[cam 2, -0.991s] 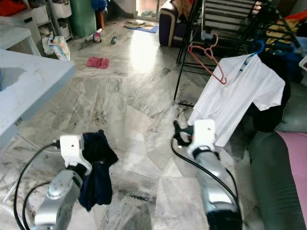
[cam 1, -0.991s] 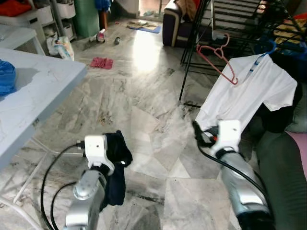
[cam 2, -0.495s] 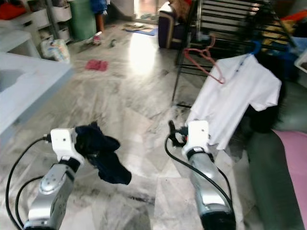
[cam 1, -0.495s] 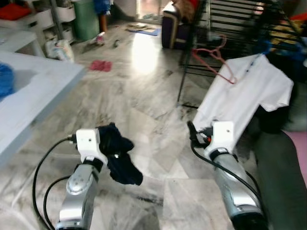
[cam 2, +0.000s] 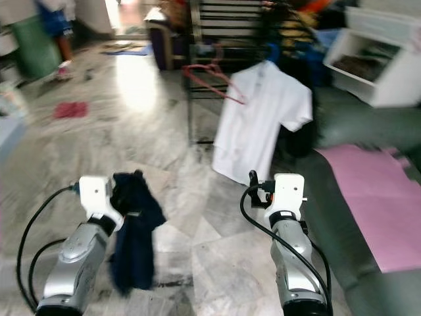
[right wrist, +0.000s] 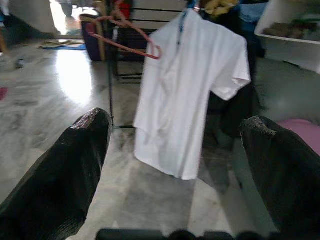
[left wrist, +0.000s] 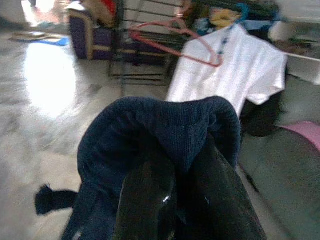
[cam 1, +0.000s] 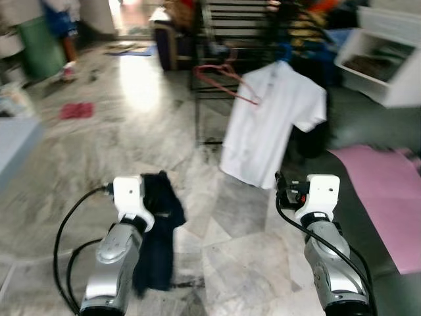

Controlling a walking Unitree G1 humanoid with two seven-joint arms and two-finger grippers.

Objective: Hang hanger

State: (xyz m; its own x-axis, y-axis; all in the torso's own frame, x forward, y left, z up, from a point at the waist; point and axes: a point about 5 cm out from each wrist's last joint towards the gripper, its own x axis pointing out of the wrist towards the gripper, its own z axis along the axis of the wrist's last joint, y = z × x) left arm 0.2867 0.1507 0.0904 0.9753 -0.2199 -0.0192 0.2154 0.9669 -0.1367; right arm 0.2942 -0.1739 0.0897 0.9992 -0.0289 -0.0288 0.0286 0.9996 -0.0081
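A humanoid robot stands on a marble floor (cam 1: 131, 131) facing a black drying rack (cam 1: 223, 26), where a white T-shirt (cam 1: 266, 125) hangs from a blue hanger (left wrist: 239, 10) and an empty pink hanger (cam 1: 223, 79) hangs from the rack just beside it. The left pincer (left wrist: 172, 195) is clenched on a dark navy garment (cam 1: 158, 237), which drapes over its fingers and dangles down beside the silver left arm. The right pincer (right wrist: 175, 150) is released, its two black fingers (right wrist: 65, 165) spread wide and holding nothing, aimed at the T-shirt from well short of the rack. A pink mat (cam 1: 381, 197) lies on the sofa to the robot's right, and a small red cloth (cam 1: 75, 110) lies on the floor well off to the left
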